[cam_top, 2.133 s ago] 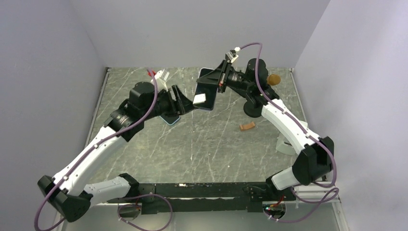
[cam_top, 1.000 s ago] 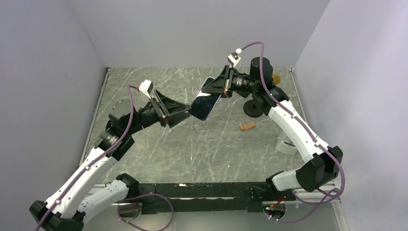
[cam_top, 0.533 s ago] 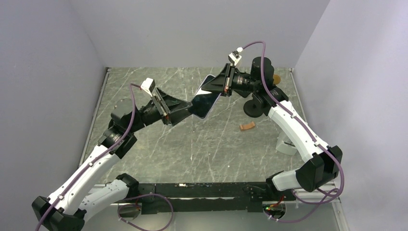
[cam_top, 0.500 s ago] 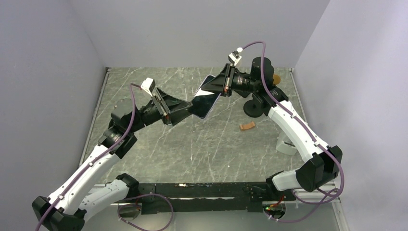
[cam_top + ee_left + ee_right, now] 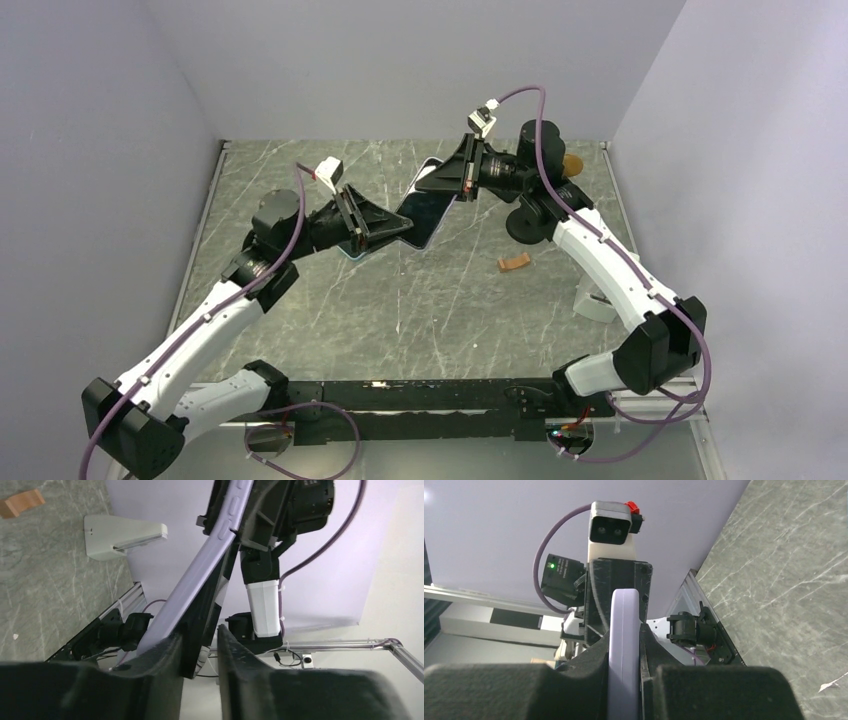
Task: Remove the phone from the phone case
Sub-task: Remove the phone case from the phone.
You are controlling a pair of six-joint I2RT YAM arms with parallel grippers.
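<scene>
Both arms are up over the table [image 5: 400,310], grippers facing each other tip to tip. The right gripper [image 5: 446,182] is closed on the upper end of the phone case [image 5: 623,625]. From its wrist camera the lavender edge of the case runs straight up between the two black fingers [image 5: 591,662], which press on both faces. The phone [image 5: 424,212] sits in the case, dark face toward the overhead camera. The pair hangs tilted in the air, spanning from the right gripper's tips down to the tips of the left gripper [image 5: 390,228]. The left gripper's jaws stand narrowly apart around the lower end of the phone. In the left wrist view one finger lies against the dark edge of the device and a thin pale slit shows beside the other finger. I cannot tell whether this is a firm grip or only a loose bracket. Beneath the left gripper a pale blue sliver [image 5: 350,252] lies on the table, mostly hidden by the gripper, and I cannot tell what it is. Below the right gripper and to its outer side, a small brown piece [image 5: 514,263] rests on the table. A white stand [image 5: 597,305] sits farther back toward the arm bases. Just behind the right gripper's wrist is a black round base [image 5: 522,228].
</scene>
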